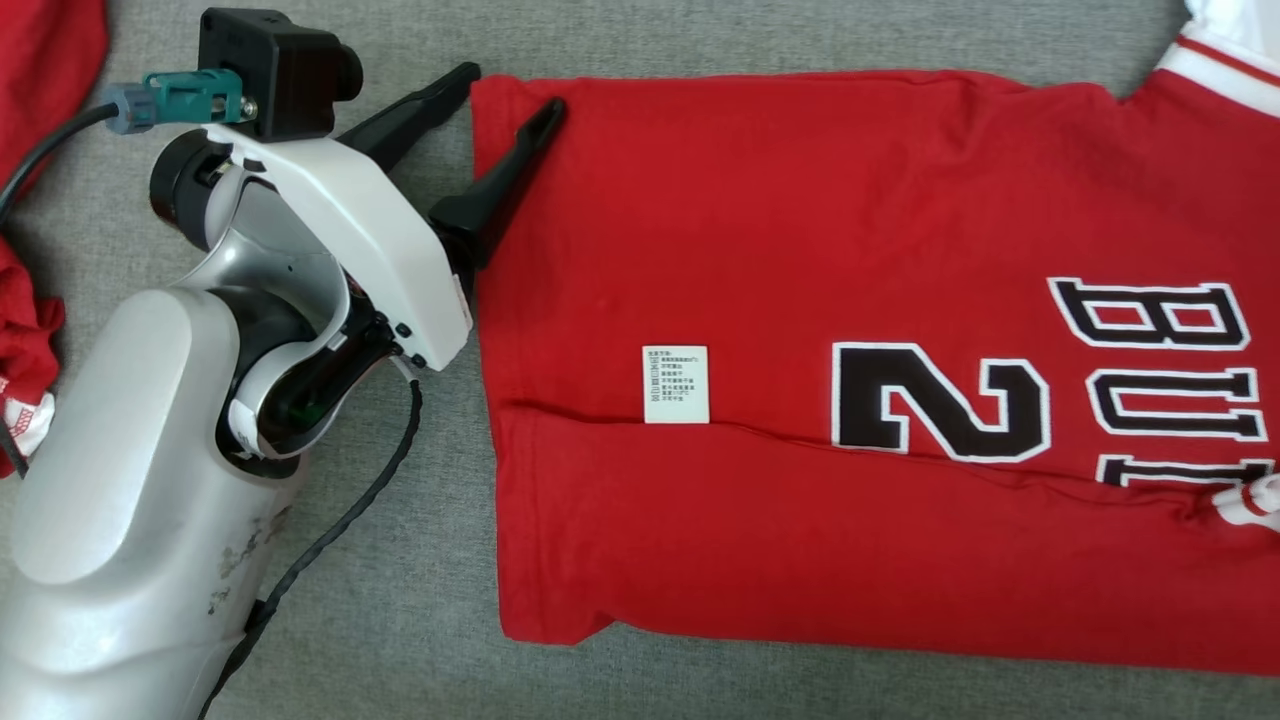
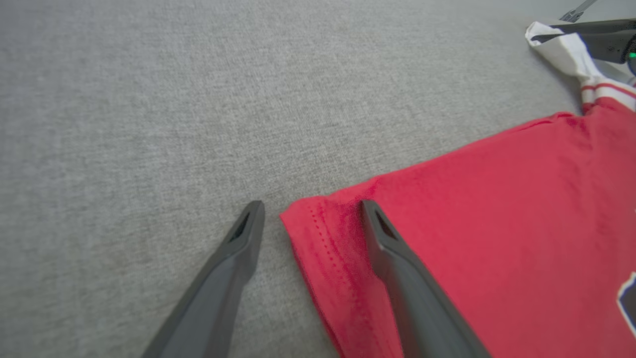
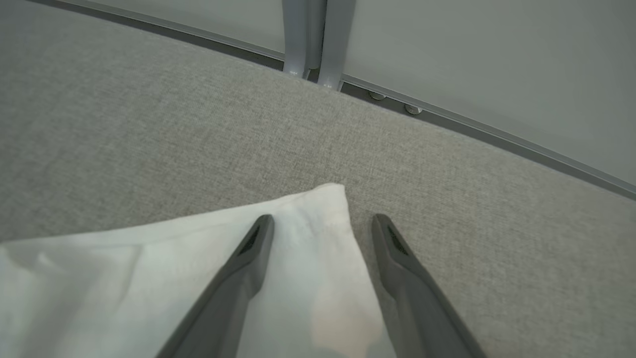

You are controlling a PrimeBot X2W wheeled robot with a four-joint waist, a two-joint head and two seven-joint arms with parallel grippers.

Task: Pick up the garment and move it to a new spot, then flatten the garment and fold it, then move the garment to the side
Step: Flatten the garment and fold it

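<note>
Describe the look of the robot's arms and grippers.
The left forearm is rounded and silver with dark scuffs, joined to a white wrist housing and a black camera block bearing a teal connector. A braided black cable runs alongside it. The left gripper and right gripper each have two long, dark grey, tapering fingers with a small slot near the tip.

Desk [image 1: 400,600]: grey woven fabric top. Lying on it: one red garment [image 1: 800,220], folded lengthwise and flat, black-and-white lettering and a white care label [image 1: 676,384] facing up, white sleeve [image 3: 124,278] at one end. Further red cloth [image 1: 30,330], crumpled, at the left edge.
</note>
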